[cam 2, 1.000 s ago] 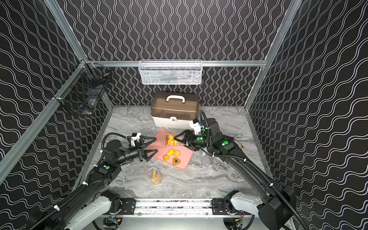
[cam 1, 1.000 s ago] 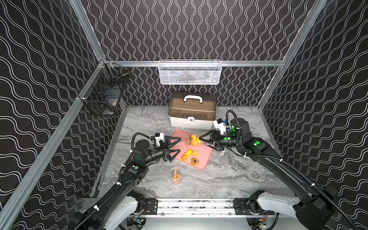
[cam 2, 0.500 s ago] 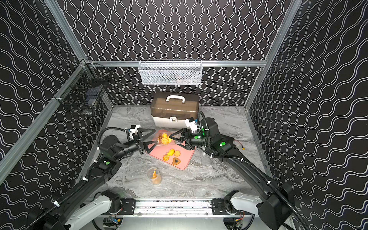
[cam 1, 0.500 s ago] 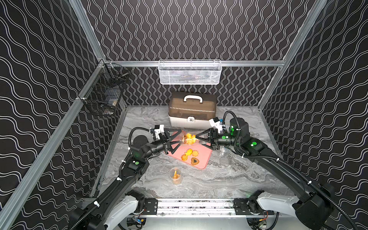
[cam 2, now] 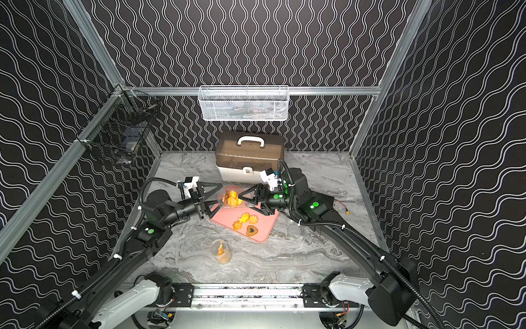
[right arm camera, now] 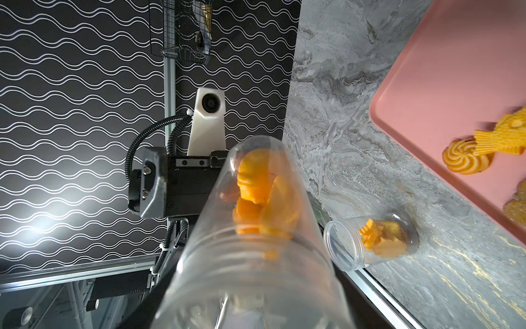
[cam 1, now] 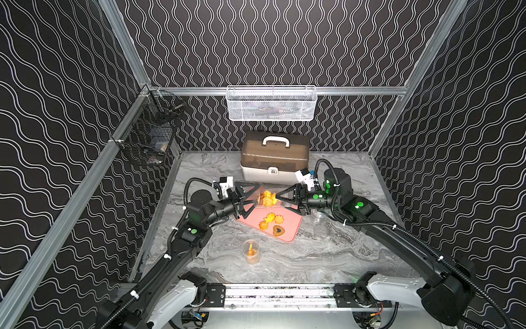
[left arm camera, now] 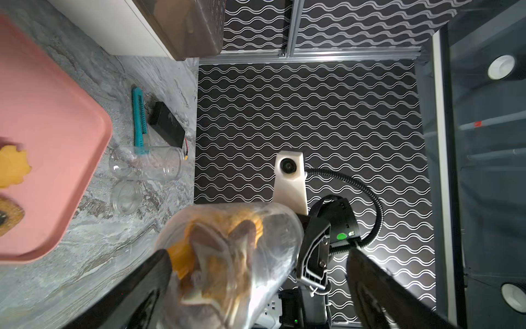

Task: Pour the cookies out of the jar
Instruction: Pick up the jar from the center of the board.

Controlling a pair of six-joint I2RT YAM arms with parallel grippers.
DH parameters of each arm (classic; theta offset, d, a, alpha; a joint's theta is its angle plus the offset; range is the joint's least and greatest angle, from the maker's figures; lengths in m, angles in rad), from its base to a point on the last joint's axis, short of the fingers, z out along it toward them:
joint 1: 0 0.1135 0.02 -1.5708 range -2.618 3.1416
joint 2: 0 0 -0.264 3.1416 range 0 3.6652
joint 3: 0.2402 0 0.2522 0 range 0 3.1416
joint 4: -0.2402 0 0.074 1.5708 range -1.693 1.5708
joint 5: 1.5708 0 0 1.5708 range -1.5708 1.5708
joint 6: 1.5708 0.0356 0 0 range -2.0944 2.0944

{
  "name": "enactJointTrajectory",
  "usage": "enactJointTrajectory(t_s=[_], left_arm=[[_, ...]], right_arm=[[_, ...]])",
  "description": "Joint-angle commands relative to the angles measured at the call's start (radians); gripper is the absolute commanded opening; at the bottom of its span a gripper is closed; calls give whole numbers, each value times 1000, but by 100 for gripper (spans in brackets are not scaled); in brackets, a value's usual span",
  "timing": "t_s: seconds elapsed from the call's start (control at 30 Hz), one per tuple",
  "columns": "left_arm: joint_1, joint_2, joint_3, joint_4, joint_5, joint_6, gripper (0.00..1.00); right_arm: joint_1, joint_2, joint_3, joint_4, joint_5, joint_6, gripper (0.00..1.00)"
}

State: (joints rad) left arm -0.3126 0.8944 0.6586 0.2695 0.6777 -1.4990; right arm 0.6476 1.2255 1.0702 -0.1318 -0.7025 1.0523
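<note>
Potentially the jar [right arm camera: 256, 256] could be twisted loose if its smooth clear wall is squeezed off-centre, and the cookies [cam 1: 267, 198] scattered past the pink tray [cam 1: 294, 225]. The jar is held level above that tray, clamped at one end by the right gripper [cam 1: 281, 199], with the cookies bunched at the other end. Both arms are stretched high, facing each other. The left gripper [cam 1: 255, 194] is spread wide around the cookie end; contact cannot be told.
</note>
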Motion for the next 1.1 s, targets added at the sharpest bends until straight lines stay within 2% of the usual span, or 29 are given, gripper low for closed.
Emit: enactJointTrajectory(t_s=[0.0, 0.13, 0.3, 0.4, 0.57, 0.8, 1.07], left_arm=[[-5, -23, 41, -206, 22, 133, 99], [-4, -22, 77, -240, 13, 156, 99], [-5, -3, 47, -133, 26, 82, 99], [-5, 0, 39, -126, 23, 75, 99], [-5, -18, 64, -243, -14, 139, 99], [-6, 31, -30, 141, 10, -90, 99], [-6, 37, -40, 212, 15, -138, 99]], right_arm=[[4, -15, 13, 33, 1, -33, 68], [4, -29, -11, 59, -4, -15, 68], [8, -28, -19, 94, -20, -3, 68], [8, -28, -16, 96, -22, -8, 68], [8, -22, -7, 98, -20, -11, 68], [15, -2, -32, 175, -48, 28, 68], [20, 21, -36, 222, -57, 38, 68]])
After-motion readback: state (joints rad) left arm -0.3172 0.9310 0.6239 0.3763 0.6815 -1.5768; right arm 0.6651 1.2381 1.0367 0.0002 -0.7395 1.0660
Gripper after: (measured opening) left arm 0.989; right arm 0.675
